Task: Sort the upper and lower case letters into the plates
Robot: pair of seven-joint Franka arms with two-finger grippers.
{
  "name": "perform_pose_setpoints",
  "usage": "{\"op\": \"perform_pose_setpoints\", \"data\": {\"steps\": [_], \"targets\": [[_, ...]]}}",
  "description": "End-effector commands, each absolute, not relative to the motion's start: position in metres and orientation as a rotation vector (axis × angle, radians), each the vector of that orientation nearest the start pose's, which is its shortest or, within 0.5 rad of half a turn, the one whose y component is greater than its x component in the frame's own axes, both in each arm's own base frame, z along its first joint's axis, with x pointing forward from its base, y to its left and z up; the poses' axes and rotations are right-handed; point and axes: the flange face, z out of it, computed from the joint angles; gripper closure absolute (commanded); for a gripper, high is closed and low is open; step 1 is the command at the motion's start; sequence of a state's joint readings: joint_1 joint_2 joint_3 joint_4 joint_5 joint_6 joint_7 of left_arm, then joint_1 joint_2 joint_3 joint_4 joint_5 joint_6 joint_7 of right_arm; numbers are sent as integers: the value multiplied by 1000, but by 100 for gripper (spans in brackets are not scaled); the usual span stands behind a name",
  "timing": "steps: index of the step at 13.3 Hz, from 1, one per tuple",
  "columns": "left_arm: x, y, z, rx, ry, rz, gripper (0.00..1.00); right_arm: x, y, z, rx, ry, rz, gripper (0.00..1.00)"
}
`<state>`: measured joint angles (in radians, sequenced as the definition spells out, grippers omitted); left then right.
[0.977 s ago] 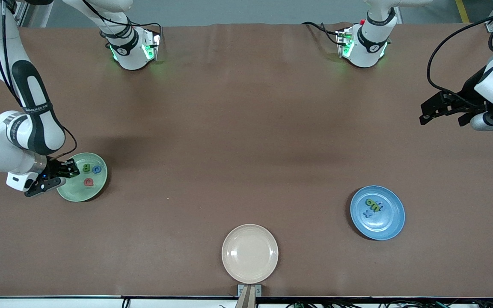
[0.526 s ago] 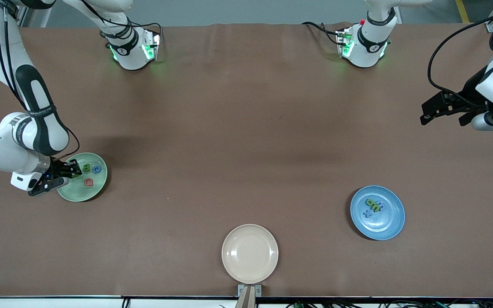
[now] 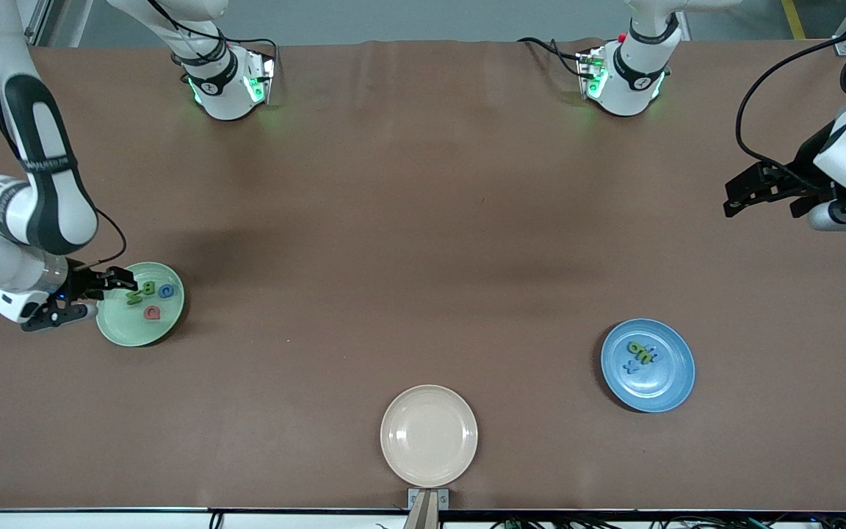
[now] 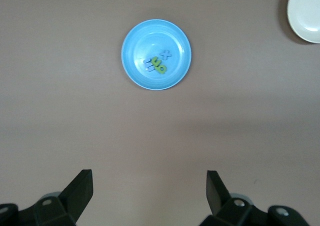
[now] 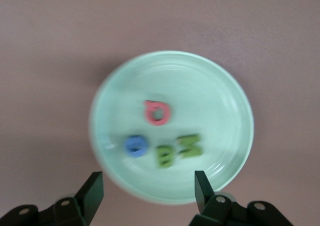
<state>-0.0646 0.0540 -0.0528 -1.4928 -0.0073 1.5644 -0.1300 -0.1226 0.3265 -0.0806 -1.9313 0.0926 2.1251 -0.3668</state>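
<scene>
The pale mint green plate (image 3: 129, 328) lies at the right arm's end of the table. In it are a green B (image 3: 148, 288), a second green letter (image 3: 133, 297), a blue letter (image 3: 167, 291) and a red letter (image 3: 152, 314). My right gripper (image 3: 98, 295) hangs open over that plate's outer rim with nothing between its fingers; the right wrist view shows the plate (image 5: 235, 96) and the green letter (image 5: 189, 146) past my open gripper (image 5: 149, 181). The blue plate (image 3: 659, 389) holds two green letters (image 3: 642, 353) and two blue ones (image 3: 630, 369). My left gripper (image 3: 761, 200) waits open over bare table.
An empty cream-beige plate (image 3: 429, 436) sits near the table's front edge in the middle. It also shows in the left wrist view, where the cream plate (image 4: 305, 11) lies off to one side of the blue plate (image 4: 150, 39). Both my arms reach in from the table's two ends.
My right gripper has opened and let a green letter drop into the mint plate beside the B, then drawn back toward the plate's rim. The left arm has barely moved.
</scene>
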Motion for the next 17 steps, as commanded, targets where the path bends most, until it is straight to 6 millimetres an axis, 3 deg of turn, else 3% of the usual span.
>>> {"op": "perform_pose_setpoints", "data": {"steps": [1, 3, 5, 7, 10, 11, 17], "targets": [[557, -70, 642, -3127, -68, -23, 0, 573, -82, 374, -3068, 76, 181, 6], [544, -76, 644, -3126, -54, -21, 0, 566, -59, 432, -3061, 152, 182, 3], [534, -76, 644, -3128, -51, -23, 0, 561, -51, 480, -3051, 280, 214, 1], [529, -74, 645, -3125, -56, -23, 0, 562, -51, 524, -3048, 299, 239, 1], [519, -67, 646, -3121, -73, -19, 0, 566, -70, 610, -3084, 319, 94, 0], [518, -66, 647, -3121, -75, -21, 0, 567, -73, 624, -3091, 321, 46, 0], [517, -58, 651, -3123, -68, -25, 0, 568, -66, 652, -3096, 298, -47, 0]]}}
